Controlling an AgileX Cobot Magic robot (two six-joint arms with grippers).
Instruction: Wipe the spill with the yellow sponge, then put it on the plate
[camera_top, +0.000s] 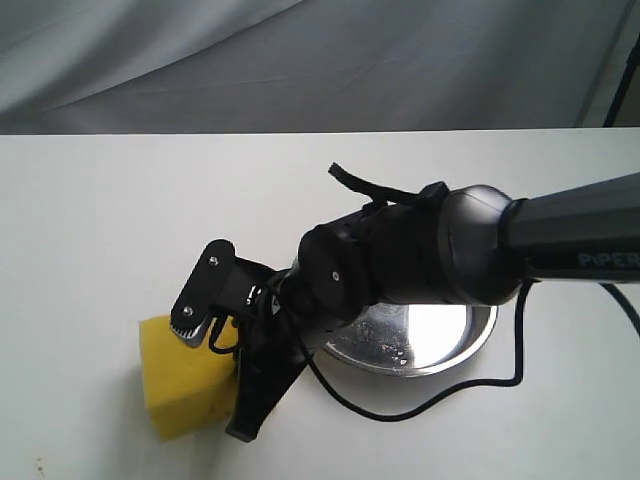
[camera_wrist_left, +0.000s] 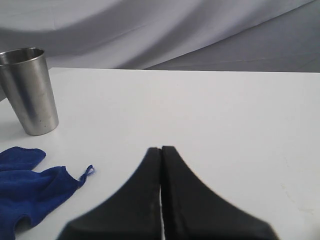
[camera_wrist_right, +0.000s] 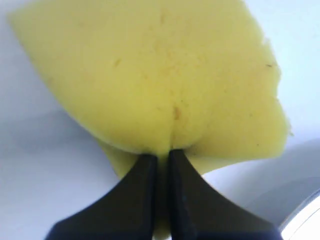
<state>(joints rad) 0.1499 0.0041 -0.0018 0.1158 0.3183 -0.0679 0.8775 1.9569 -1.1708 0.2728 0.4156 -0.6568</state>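
Observation:
The yellow sponge (camera_top: 180, 385) rests on the white table left of the plate (camera_top: 455, 345), and my right gripper (camera_top: 235, 390) is shut on its right edge. Up close in the right wrist view the sponge (camera_wrist_right: 160, 80) fills the frame, pinched into a crease between the black fingers (camera_wrist_right: 142, 195). The steel plate lies mostly behind the right arm; only a sliver of its rim (camera_wrist_right: 305, 222) shows in that wrist view. No spill shows in any view. My left gripper (camera_wrist_left: 161, 150) is shut with nothing in it, over bare table.
A steel cup (camera_wrist_left: 30, 92) and a crumpled blue cloth (camera_wrist_left: 25, 190) lie near the left gripper. The right arm's black cable (camera_top: 420, 400) loops over the table in front of the plate. A grey backdrop hangs behind the table.

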